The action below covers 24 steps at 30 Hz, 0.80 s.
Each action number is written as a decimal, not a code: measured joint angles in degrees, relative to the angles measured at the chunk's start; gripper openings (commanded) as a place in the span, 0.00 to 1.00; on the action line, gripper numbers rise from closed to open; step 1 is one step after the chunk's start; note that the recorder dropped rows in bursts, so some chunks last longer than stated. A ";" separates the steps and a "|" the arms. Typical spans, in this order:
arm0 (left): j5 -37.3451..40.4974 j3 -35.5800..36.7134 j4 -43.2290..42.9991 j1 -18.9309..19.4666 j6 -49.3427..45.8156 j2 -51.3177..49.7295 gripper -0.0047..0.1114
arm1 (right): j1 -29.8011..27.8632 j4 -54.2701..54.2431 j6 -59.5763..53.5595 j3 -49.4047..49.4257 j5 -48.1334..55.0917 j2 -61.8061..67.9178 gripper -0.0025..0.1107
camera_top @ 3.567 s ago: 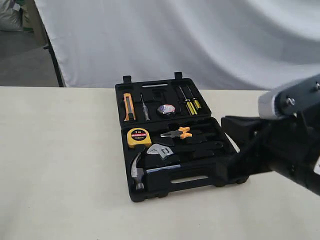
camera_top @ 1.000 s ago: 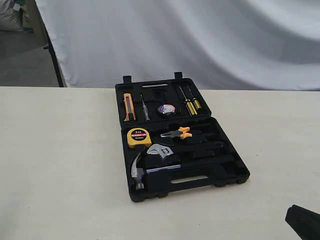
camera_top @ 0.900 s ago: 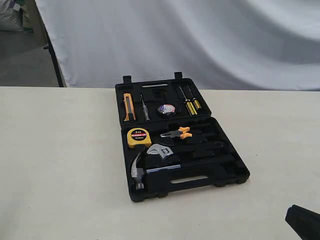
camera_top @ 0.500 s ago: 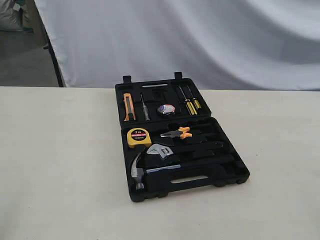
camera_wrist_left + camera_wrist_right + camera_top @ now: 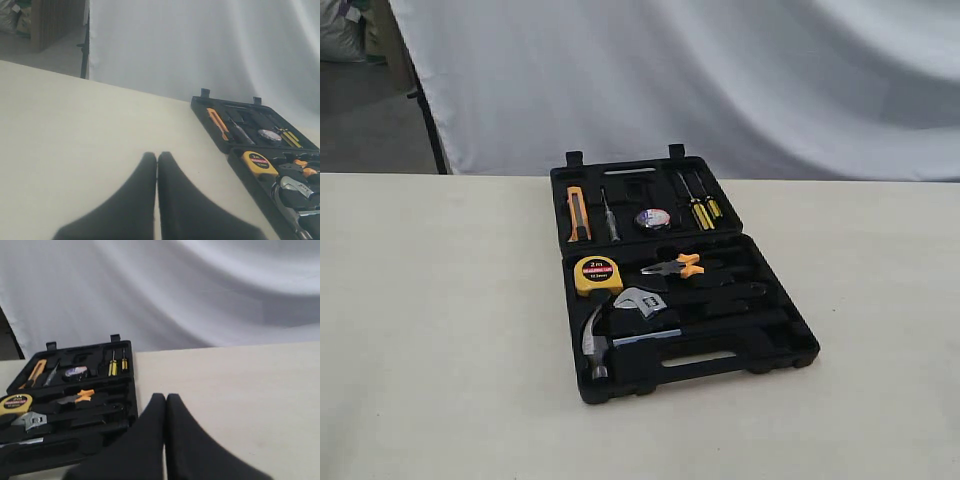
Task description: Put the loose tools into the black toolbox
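Observation:
The black toolbox (image 5: 792, 322) lies open in the middle of the table. In its near half rest the claw hammer (image 5: 596, 343) and the adjustable wrench (image 5: 638, 301). The small tape roll (image 5: 653, 218) sits in the far half. Neither arm shows in the exterior view. My left gripper (image 5: 157, 156) is shut and empty over bare table, to the left of the toolbox (image 5: 235, 162). My right gripper (image 5: 165, 398) is shut and empty, just off the right side of the toolbox (image 5: 131, 390).
A yellow tape measure (image 5: 597, 273) and orange-handled pliers (image 5: 677, 265) lie in the near half; an orange knife (image 5: 578, 213) and yellow screwdrivers (image 5: 701, 211) in the far half. A white cloth (image 5: 720, 80) hangs behind the table (image 5: 440, 330).
The right arm has pulled back from the toolbox's right side, down and out of the exterior view. The tools and toolbox have not moved.

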State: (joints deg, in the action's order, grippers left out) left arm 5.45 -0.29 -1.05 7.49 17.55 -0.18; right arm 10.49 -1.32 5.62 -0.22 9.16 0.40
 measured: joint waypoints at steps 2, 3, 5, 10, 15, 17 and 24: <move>0.00 0.00 0.00 0.00 0.00 0.00 0.05 | 0.00 0.52 -0.43 0.00 1.65 0.00 0.02; 0.00 0.00 0.00 0.00 0.00 0.00 0.05 | 0.00 0.53 -0.55 0.00 2.28 0.00 0.02; 0.00 0.00 0.00 0.00 0.00 0.00 0.05 | 0.00 0.66 -0.68 0.00 3.96 0.00 0.02; 0.00 0.00 0.00 0.00 0.00 0.00 0.05 | 0.00 0.76 -0.80 0.00 5.77 0.00 0.02; 0.00 0.00 0.00 0.00 0.00 0.00 0.05 | 0.00 0.76 -0.80 0.00 6.13 0.00 0.02; 0.00 0.00 0.00 0.00 0.00 0.00 0.05 | 0.00 0.76 -0.80 0.00 6.13 0.00 0.02; 0.00 0.00 0.00 0.00 0.00 0.00 0.05 | 0.00 0.76 -0.89 0.00 6.13 0.00 0.02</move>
State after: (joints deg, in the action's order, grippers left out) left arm 5.45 -0.29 -1.05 7.49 17.55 -0.18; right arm 10.49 -0.55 4.73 -0.22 15.29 0.40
